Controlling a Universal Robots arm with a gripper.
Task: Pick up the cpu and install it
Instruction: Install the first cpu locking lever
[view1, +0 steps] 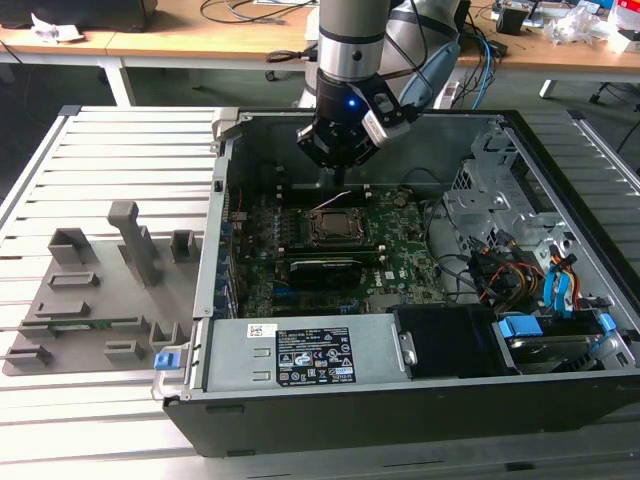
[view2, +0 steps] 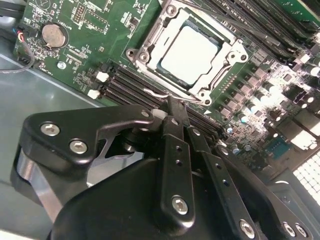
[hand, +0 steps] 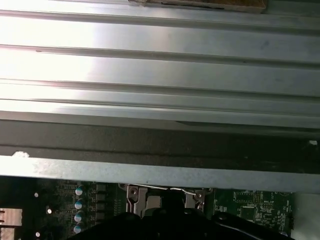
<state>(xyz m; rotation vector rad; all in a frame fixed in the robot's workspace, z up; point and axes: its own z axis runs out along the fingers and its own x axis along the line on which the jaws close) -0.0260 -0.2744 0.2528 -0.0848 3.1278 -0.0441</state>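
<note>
The gripper (view2: 172, 107) hangs inside the open computer case (view1: 560, 390), its fingers (view2: 176, 112) pressed together with nothing between them, tips just above the motherboard (view2: 95, 45) beside the socket frame (view2: 150, 47). The cpu (view2: 192, 52) lies seated flat in that socket, just beyond the fingertips. On the exterior view's left, the grey tray (view1: 60, 330) rests on the slatted table (view1: 120, 140), well apart.

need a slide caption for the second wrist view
Tool poised beside the motherboard socket, where the cpu already sits.
</note>
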